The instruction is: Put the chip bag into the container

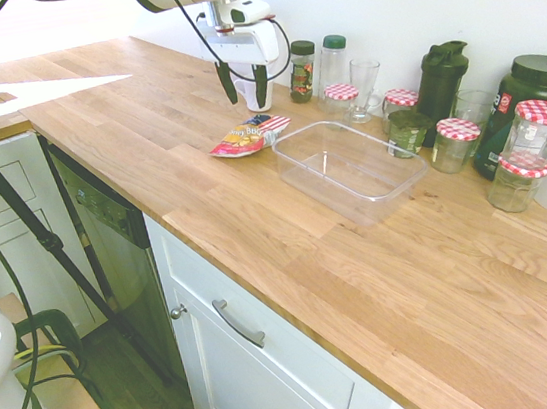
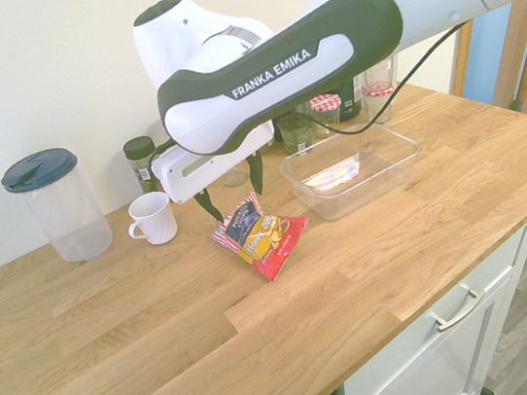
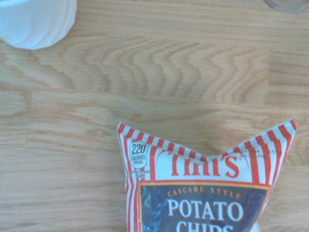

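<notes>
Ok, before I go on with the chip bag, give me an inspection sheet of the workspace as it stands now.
Surface: wooden countertop, dry, no spills seen.
Job's things: chip bag flat on the counter beside the container, outside it; the container holds nothing.
Clutter: glass jars with red-checked lids, spice jars, dark shaker bottles along the wall; white mug and a lidded clear pitcher on the bag's other side.
End effector: gripper open, pointing down just above the bag's striped end, holding nothing.
Cables: black cable runs along the arm, off the counter.
Surroundings: white cabinets and dishwasher below; white wall behind.
</notes>
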